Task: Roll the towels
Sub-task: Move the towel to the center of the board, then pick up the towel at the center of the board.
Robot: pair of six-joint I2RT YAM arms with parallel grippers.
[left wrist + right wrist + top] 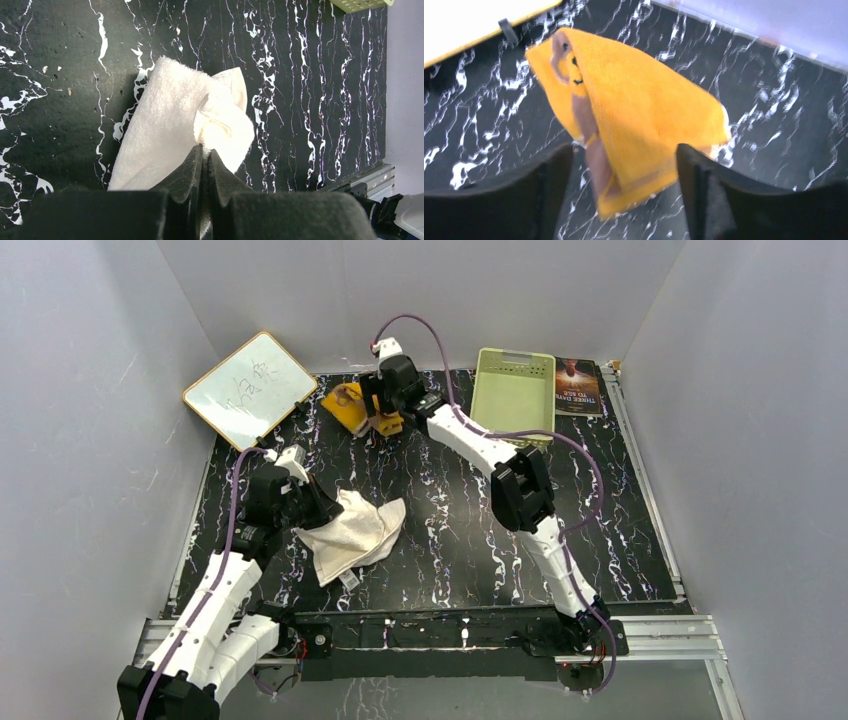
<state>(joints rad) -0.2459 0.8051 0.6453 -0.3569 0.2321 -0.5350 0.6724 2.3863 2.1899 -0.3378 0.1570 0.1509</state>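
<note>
Cream terry towel, crumpled, pinched in L tool; R tool wide astride folded mustard towel.

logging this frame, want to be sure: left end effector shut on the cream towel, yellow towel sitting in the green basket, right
Not quite. The yellow towel is not in the green basket; it is left of it, over the table, between the open fingers of the right end effector, as the top external view shows. The left end effector is indeed shut on the cream towel.
</note>
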